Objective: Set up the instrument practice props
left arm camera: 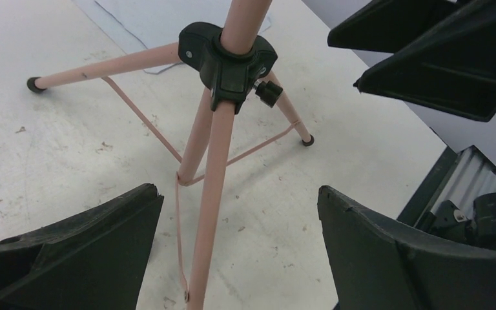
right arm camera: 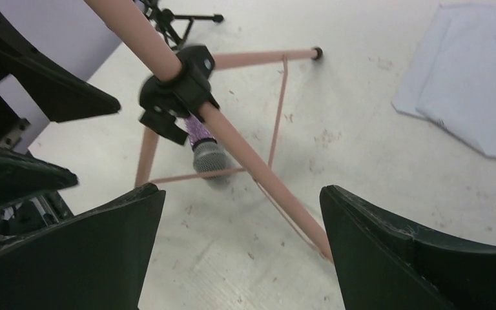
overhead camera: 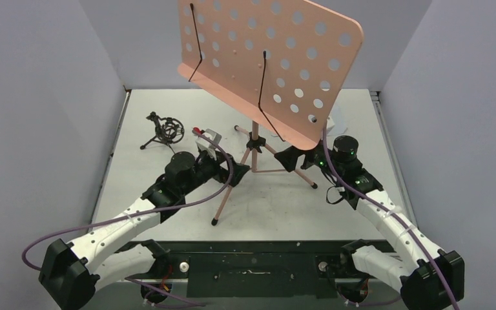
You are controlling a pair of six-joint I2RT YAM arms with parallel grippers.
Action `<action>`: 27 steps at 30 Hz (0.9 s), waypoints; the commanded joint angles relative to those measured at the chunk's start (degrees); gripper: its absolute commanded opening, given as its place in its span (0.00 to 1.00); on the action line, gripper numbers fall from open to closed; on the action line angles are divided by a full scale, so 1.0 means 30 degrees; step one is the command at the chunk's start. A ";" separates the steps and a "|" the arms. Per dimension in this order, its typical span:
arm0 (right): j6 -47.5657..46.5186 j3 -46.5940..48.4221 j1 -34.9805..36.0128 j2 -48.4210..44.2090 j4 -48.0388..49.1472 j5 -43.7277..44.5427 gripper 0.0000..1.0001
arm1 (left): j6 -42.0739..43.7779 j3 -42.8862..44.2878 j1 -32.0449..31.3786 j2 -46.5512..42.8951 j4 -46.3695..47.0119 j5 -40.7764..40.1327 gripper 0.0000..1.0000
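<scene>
We see the left end effector [left arm camera: 237, 194] with its fingers spread wide apart and gripping nothing. One leg of the pink music stand [overhead camera: 278, 58] runs through the gap between them, with clear space on either side. Ahead of and above this end effector sits the stand's black tripod hub [left arm camera: 229, 61], and the other two legs splay away beyond it onto the worktop [overhead camera: 265, 206]. Farther ahead, past the hub, a corner of the white sheet-music pages [left arm camera: 161, 19] lies flat.

The right end effector [right arm camera: 242, 190] is also spread wide and empty, and faces the left one from the opposite side of the tripod. A stand leg slants across just ahead of its gap. Beyond that leg the purple microphone [right arm camera: 203, 148] lies on the worktop, grey head nearest, partly hidden by the hub. The pages lie ahead and to its right, overlapping. The small black mic holder [overhead camera: 165, 131] stands well beyond, on the far side of the tripod.

The stand is upright on all three feet, with its perforated desk tilted high above both end effectors.
</scene>
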 commanded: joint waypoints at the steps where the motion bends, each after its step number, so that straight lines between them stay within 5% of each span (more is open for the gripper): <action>1: 0.0049 -0.1239 -0.0070 -0.0629 -0.2230 0.1683 0.96 | -0.1588 -0.0102 0.1378 -0.0545 -0.0875 0.3339 0.89; 10: 0.1044 -0.2915 -0.0083 0.1065 -0.1162 0.2849 1.00 | -0.2486 -0.0976 0.2521 0.1897 0.1979 0.6895 0.68; 20: 0.0434 -0.2100 -0.0116 0.3073 0.0422 0.3141 0.77 | -0.2481 -0.1211 0.2584 0.2973 0.3316 0.7178 0.50; 27: -0.0131 -0.0880 -0.0112 0.4256 0.0534 0.3208 0.71 | -0.2190 -0.1351 0.2560 0.2737 0.2906 0.6570 0.18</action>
